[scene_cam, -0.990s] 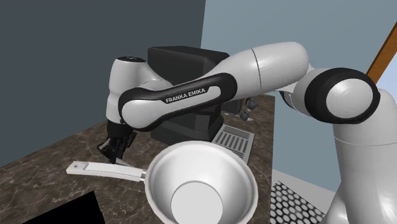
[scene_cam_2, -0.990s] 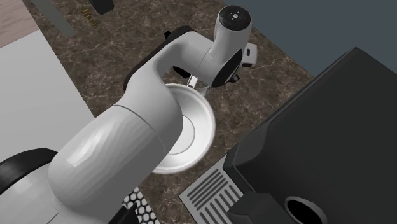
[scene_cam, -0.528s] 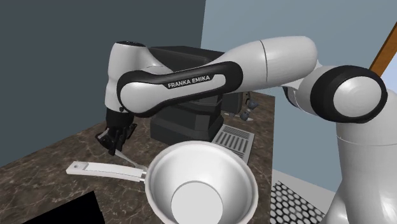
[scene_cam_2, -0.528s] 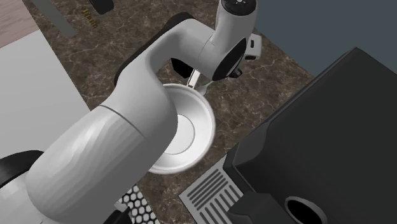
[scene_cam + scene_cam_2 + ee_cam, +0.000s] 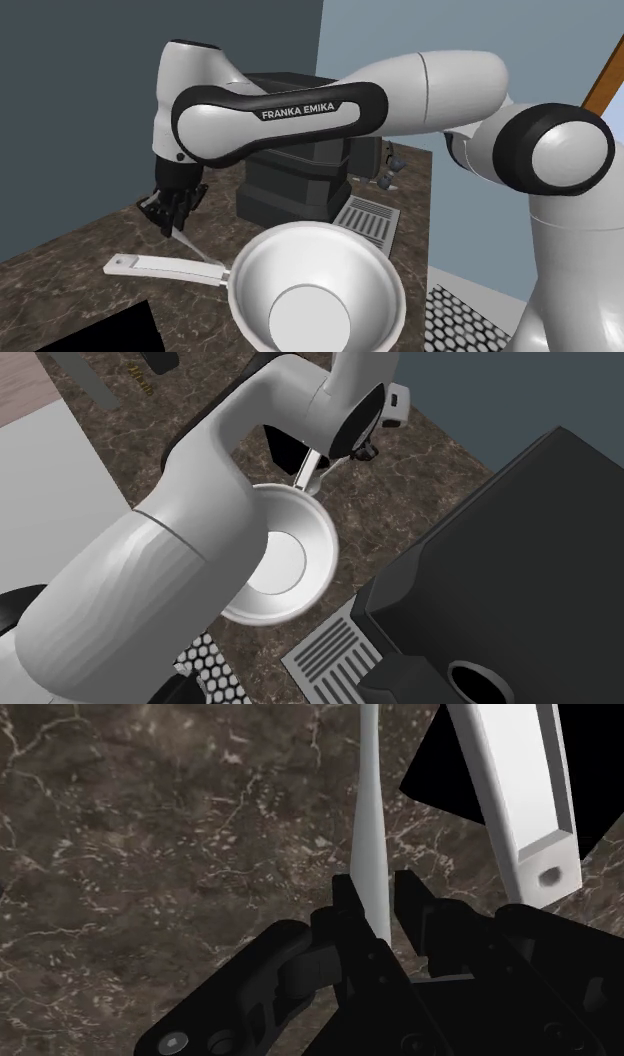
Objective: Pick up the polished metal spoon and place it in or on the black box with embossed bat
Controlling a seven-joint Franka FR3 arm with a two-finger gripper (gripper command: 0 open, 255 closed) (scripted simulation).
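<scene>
The pincer (image 5: 168, 222) has risen from the desk (image 5: 70, 255) since a second ago, clamped on the spoon (image 5: 368, 814), which hangs slanting from it just above the pan handle (image 5: 160, 265). I judge the lift should go on until the spoon's low end clears that handle, then travel toward 7 o'clock in the shoulder view to the black box (image 5: 105, 335). The forearm lies near level, wrist pointing down.
</scene>
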